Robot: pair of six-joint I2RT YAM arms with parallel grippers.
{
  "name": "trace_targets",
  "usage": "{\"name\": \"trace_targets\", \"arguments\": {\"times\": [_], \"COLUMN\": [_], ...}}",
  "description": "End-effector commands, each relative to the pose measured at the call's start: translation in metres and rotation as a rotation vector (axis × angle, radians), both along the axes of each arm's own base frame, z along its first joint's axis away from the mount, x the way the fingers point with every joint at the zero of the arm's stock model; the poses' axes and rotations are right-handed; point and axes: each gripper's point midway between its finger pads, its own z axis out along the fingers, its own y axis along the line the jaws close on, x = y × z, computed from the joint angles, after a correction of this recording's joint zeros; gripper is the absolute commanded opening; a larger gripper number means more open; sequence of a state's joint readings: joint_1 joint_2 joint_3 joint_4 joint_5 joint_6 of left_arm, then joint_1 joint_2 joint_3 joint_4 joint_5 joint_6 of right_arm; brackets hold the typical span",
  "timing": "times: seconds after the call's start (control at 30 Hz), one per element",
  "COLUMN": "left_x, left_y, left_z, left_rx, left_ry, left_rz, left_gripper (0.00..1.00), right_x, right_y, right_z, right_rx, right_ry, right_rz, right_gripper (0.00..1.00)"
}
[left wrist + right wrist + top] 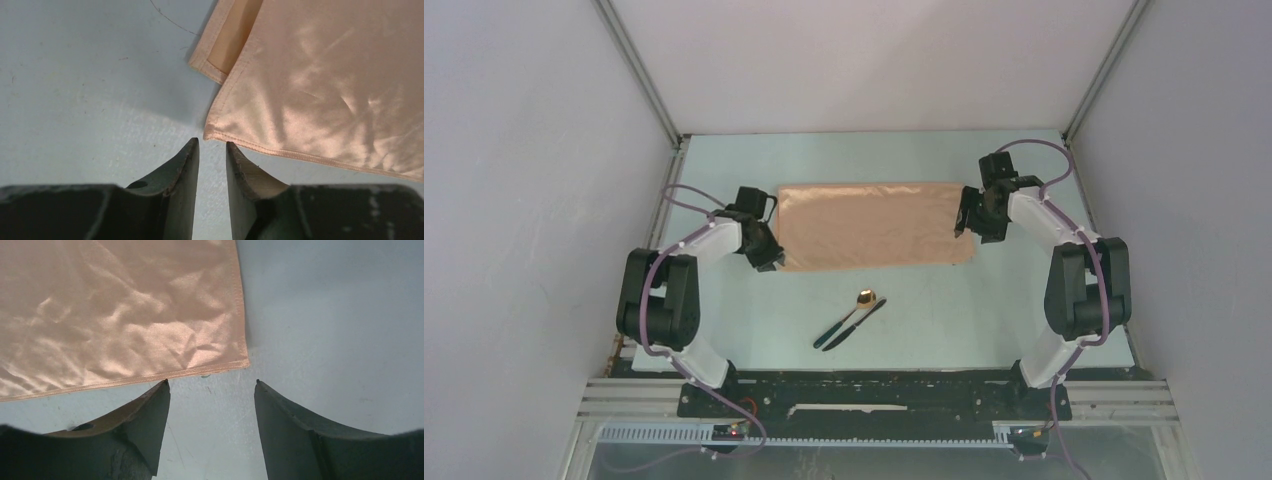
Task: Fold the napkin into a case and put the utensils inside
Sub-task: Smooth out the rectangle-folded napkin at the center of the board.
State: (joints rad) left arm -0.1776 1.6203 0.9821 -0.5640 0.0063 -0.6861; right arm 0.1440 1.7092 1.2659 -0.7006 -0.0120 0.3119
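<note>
The peach-tan napkin (pixel 874 225) lies flat as a wide rectangle at the middle-back of the table, doubled over; in the left wrist view its upper layer (pixel 325 85) lies on a lower layer whose hem peeks out at the corner. My left gripper (pixel 769 262) is at the near-left corner. Its jaws (pixel 212 145) stand a narrow gap apart with only bare table between them, the corner just past the tips. My right gripper (pixel 969 220) is at the near-right corner, open wide (pixel 211 383), and the napkin's hem (pixel 115 315) is beyond its left fingertip. The gold-bowled spoon (pixel 865 297) and dark knife (pixel 856 325) lie side by side in front.
White enclosure walls with metal corner posts (pixel 639 75) close in the pale blue-green table (pixel 984 320) on three sides. Both arm bases sit on the black rail (pixel 874 395) along the near edge. The utensils lie slantwise between the arms.
</note>
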Motion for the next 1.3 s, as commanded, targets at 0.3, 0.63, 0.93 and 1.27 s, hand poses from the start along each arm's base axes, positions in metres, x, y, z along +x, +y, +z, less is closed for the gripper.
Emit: {"name": "trace_targets", "arguments": {"times": [0.3,0.63,0.93,1.27], "left_x": [0.006,0.037,0.050,0.045], "left_y": [-0.010,0.002,0.019,0.020], "left_z": [-0.019,0.001,0.001,-0.009], "left_rx": [-0.037,-0.021,-0.041,-0.039], "left_ry": [0.014,-0.038,-0.027,-0.001], "left_rz": [0.029,0.070,0.100,0.103], "left_gripper": [0.20,0.00,0.00,0.00], "right_x": [0.005,0.005,0.008,0.011], "right_y": [0.006,0.012,0.018,0.011], "right_z": [0.014,0.011,0.000,-0.028], "right_rx": [0.016,0.042,0.098,0.134], "right_ry": [-0.054,-0.045,-0.014,0.054], "right_rz": [0.019,0.028,0.024,-0.023], "right_gripper": [0.70,0.70,0.71,0.64]}}
